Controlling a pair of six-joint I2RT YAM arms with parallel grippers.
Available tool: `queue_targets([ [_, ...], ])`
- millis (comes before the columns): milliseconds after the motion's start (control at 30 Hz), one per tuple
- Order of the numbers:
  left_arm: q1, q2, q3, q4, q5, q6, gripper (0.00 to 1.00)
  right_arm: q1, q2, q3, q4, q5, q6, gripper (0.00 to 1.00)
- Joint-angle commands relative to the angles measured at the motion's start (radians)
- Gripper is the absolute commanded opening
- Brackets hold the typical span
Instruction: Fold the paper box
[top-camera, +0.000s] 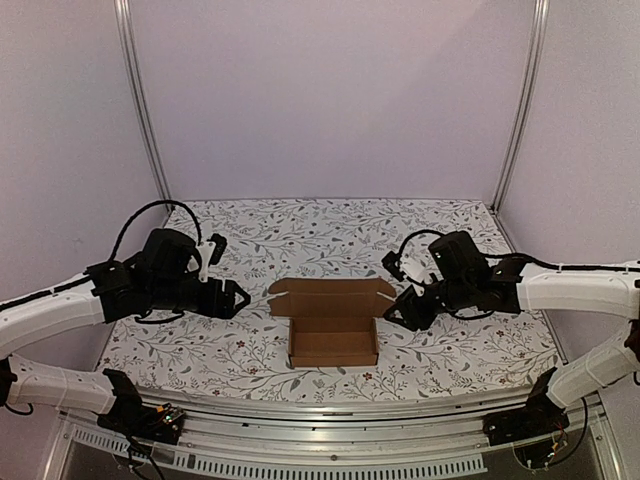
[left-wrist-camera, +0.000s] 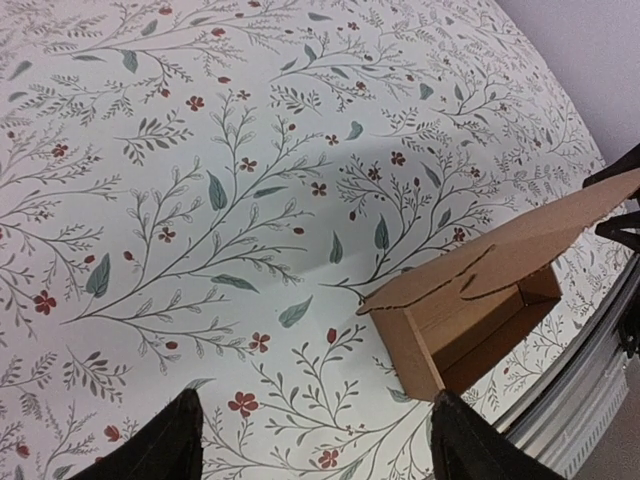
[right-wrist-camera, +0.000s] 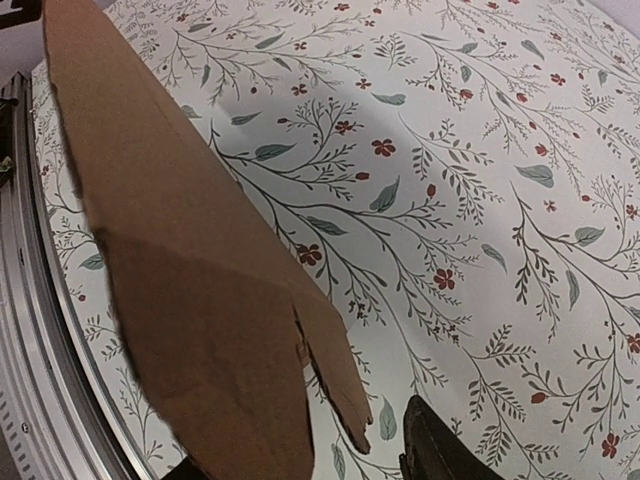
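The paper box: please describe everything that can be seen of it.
The paper box is plain brown cardboard, unprinted, partly folded: a shallow oblong tray with upright walls, open on top. Its lid flap, with small side tabs, stands open on the far side. It rests on the flowered cloth. Whether the right gripper touches it is unclear.

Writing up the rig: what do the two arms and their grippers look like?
The left arm and right arm have smooth white tubular links with black joints. The left gripper and right gripper are black, each with a looping black cable.
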Motion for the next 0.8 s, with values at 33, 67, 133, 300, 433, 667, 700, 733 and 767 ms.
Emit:
queue_targets([
  [33, 0.010, -0.009, -0.013, 0.005, -0.014, -0.003, 0.76, -0.008, -0.001, 0.028, 0.017, -0.030, -0.039, 0.46],
  [67, 0.010, -0.007, -0.013, 0.006, -0.016, -0.004, 0.75, -0.008, -0.009, 0.026, 0.015, -0.028, -0.042, 0.46],
  [133, 0.010, -0.006, -0.013, 0.007, -0.017, -0.002, 0.75, -0.007, -0.020, 0.022, 0.015, -0.024, -0.049, 0.42],
  [300, 0.010, -0.002, -0.009, 0.007, -0.015, -0.003, 0.75, -0.007, -0.029, 0.017, 0.014, -0.021, -0.055, 0.35],
  [433, 0.010, -0.003, -0.009, 0.008, -0.014, -0.003, 0.75, -0.007, -0.026, 0.017, 0.015, -0.023, -0.057, 0.27],
  [667, 0.010, 0.004, -0.012, 0.021, -0.001, -0.004, 0.74, -0.007, -0.021, 0.016, 0.015, -0.022, -0.062, 0.11],
  [700, 0.010, 0.006, -0.013, 0.026, 0.003, -0.003, 0.74, -0.006, -0.021, 0.016, 0.014, -0.024, -0.063, 0.08],
  [733, 0.010, 0.008, -0.015, 0.035, 0.008, -0.003, 0.74, -0.006, -0.021, 0.015, 0.015, -0.028, -0.064, 0.06],
  [767, 0.010, 0.012, -0.017, 0.043, 0.009, -0.004, 0.74, -0.007, -0.022, 0.014, 0.015, -0.030, -0.068, 0.03],
])
